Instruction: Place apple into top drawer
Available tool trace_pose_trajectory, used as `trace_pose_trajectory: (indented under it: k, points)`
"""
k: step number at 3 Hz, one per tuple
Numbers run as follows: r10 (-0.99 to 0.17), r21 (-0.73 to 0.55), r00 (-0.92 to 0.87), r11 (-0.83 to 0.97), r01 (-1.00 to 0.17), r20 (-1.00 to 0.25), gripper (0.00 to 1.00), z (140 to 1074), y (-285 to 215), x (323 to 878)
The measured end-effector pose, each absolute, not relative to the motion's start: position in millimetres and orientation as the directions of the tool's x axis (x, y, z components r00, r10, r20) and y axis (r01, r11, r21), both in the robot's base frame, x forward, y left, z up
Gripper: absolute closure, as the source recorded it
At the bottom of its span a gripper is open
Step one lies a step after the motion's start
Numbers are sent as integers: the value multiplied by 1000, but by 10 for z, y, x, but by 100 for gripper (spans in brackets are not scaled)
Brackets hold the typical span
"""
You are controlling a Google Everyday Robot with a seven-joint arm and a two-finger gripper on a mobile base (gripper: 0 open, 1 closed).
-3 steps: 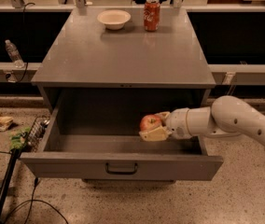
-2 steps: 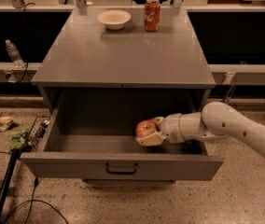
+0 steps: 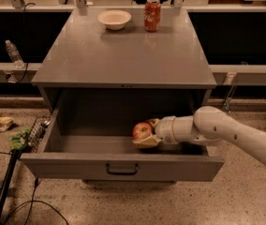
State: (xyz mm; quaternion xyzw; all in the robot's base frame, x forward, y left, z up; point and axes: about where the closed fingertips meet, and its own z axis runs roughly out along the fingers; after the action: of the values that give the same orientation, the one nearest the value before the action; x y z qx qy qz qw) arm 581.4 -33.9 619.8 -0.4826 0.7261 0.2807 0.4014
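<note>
Over speckled floor, saw a grey cabinet [image 3: 123,55] with bowl [image 3: 114,18] and can [image 3: 152,14] parked at the back of its top, well apart from the work. Noted bottle [image 3: 14,53] on the ledge at far left.

Found drawer [image 3: 123,165] pulled out wide below, front panel toward the camera, which left room to reach in from the right. Spotted gripper [image 3: 144,136] inside it, a little right of middle, opening around apple [image 3: 142,130], with one finger [image 3: 144,143] beneath the fruit. Could not tell whether apple touched the drawer floor or hung just above it. Judged the hold was loosening to let the round fruit go inside the drawer.

Compared with a second before: had carried apple leftward and lower, nearer the drawer's middle. Saw bowl, can and drawer unmoved.
</note>
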Motion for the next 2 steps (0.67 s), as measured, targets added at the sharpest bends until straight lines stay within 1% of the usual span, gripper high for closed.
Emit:
trace_pose_trajectory:
  k: [1,2]
  points:
    - [-487,-8,-201,393,-920,-850,5,6242,-392,5847]
    - [-495,-22,-202,410,-912,-845,8,6375,-513,5875]
